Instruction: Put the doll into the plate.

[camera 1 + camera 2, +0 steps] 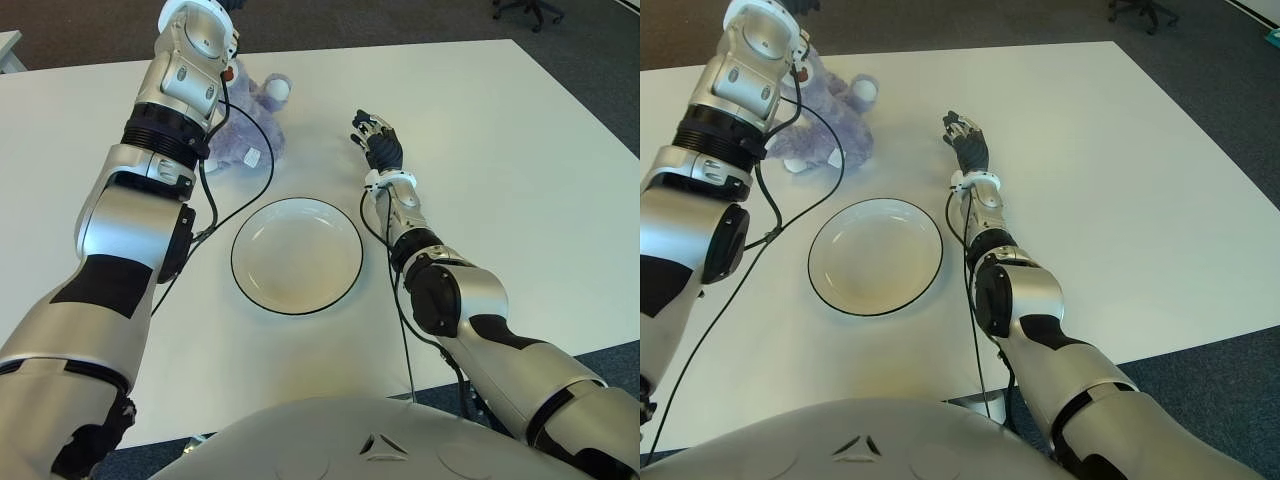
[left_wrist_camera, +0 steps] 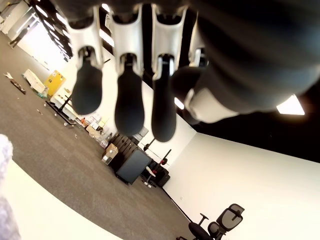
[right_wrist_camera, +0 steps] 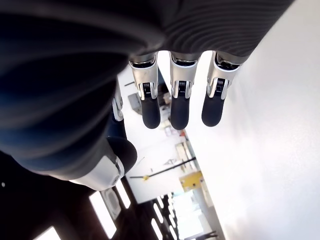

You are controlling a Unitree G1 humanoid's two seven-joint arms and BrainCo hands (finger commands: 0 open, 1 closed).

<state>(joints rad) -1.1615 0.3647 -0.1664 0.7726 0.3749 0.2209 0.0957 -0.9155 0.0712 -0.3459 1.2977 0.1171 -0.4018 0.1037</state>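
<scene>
A purple plush doll (image 1: 250, 128) lies on the white table (image 1: 500, 180) just behind the plate's left side. The white plate (image 1: 297, 255) with a dark rim sits in the middle of the table and holds nothing. My left hand (image 2: 125, 110) is raised over the far side of the doll, mostly past the top edge of the eye views. Its fingers are spread and hold nothing, and a strip of purple fur (image 2: 4, 190) shows at the edge of its wrist view. My right hand (image 1: 368, 125) is to the right of the doll, fingers extended and empty.
A black cable (image 1: 215, 225) hangs from my left arm down beside the plate's left rim. Beyond the table's far edge is dark carpet with an office chair (image 1: 525, 10) at the back right. The table's right edge runs diagonally at the right.
</scene>
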